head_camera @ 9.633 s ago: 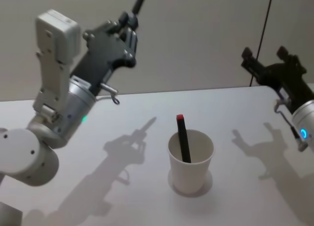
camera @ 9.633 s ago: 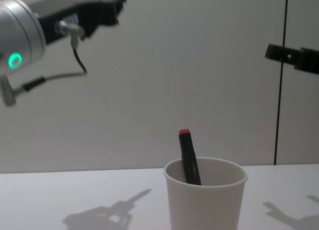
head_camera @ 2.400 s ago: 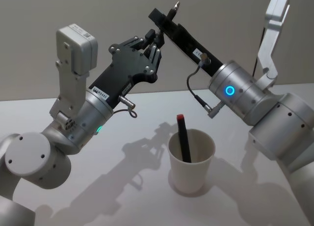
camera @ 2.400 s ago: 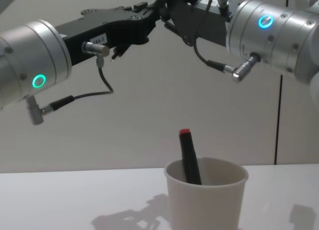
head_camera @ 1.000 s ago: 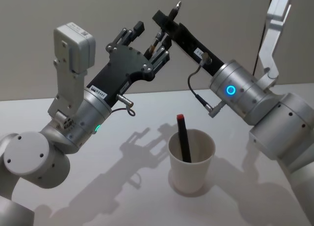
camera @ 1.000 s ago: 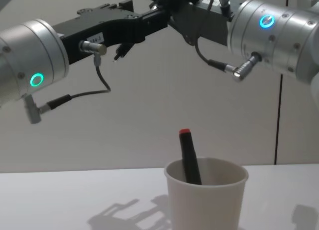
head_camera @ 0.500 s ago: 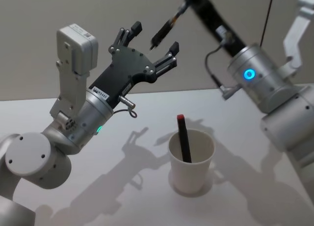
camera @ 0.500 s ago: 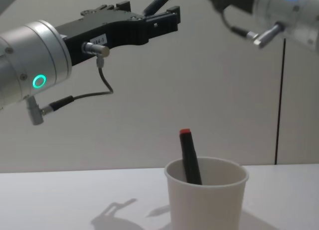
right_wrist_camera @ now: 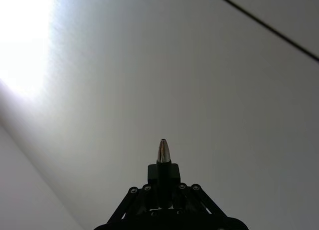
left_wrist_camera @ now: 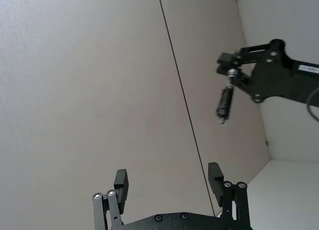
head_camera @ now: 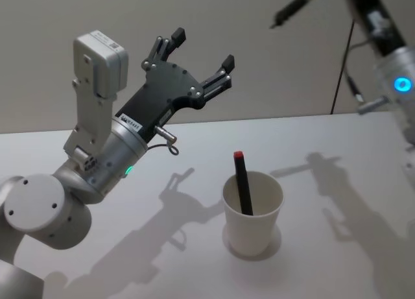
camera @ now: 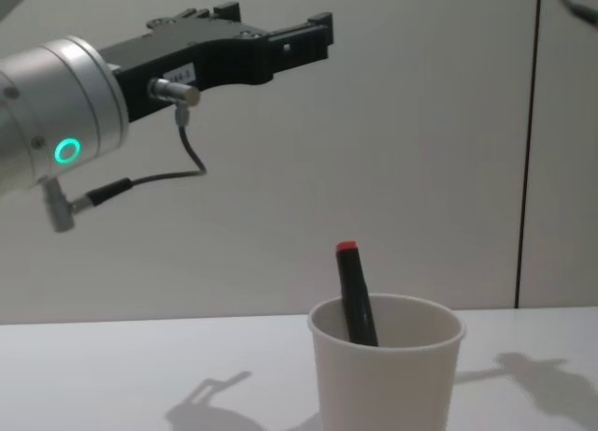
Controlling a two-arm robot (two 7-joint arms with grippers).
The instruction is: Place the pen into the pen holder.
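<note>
Right end effector (left_wrist_camera: pixel 230 76) clamps the pen (left_wrist_camera: pixel 224 104) high above; a tilted descent could miss the pen holder (head_camera: pixel 252 211); left end effector (head_camera: pixel 198 59) spread, empty.

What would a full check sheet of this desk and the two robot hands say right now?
Surface: white table, bare apart from shadows.
Job's things: white paper cup upright on the table; a black red-capped pen leans inside it. A second pen is pinched high in the air.
Clutter: nothing seen.
Grippers: left gripper raised, fingers spread, holding nothing; right gripper raised, shut on the second pen.
Cables: a thin cable loops under the left wrist; another cable hangs by the right wrist.
Surroundings: plain wall with a dark vertical seam.
</note>
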